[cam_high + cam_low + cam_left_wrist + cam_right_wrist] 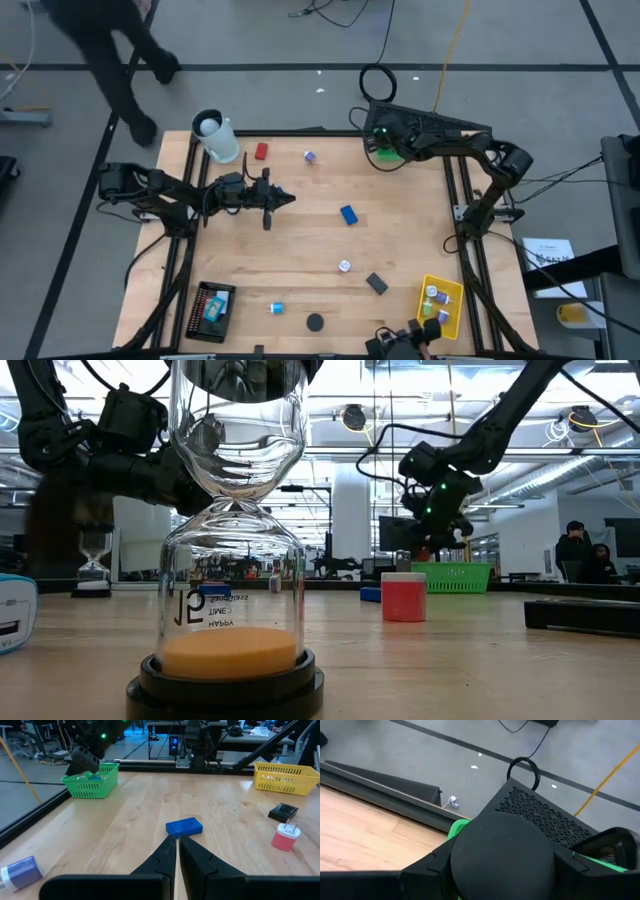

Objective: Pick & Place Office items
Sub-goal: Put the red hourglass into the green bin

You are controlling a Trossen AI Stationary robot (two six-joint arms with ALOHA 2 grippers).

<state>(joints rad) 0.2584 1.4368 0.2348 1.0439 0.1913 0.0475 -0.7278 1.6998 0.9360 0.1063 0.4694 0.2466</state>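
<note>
Right gripper over green tray, jaws state we cannot tell, maybe releasing; we'd stay centred, low.

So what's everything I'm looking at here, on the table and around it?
Table: one, light wood, centre.
Green tray: one, far right corner.
Yellow tray: one, near right corner, small pieces inside.
Black tray: one, near left corner, pieces inside.
Cup: one, white, far left corner.
Red block: one, beside the cup.
Blue block: one, mid-table.
Black block: one, near the yellow tray.
Purple piece: one, far side.
White piece: one, near the black block.
Teal piece: one, near edge.
Hourglass: two, clear, one with orange sand near edge, one farther back on the left.
Person: one, dark clothes, floor beyond the table.
Left tool: shut, left of the blue block.
Right tool: over the green tray.
</note>
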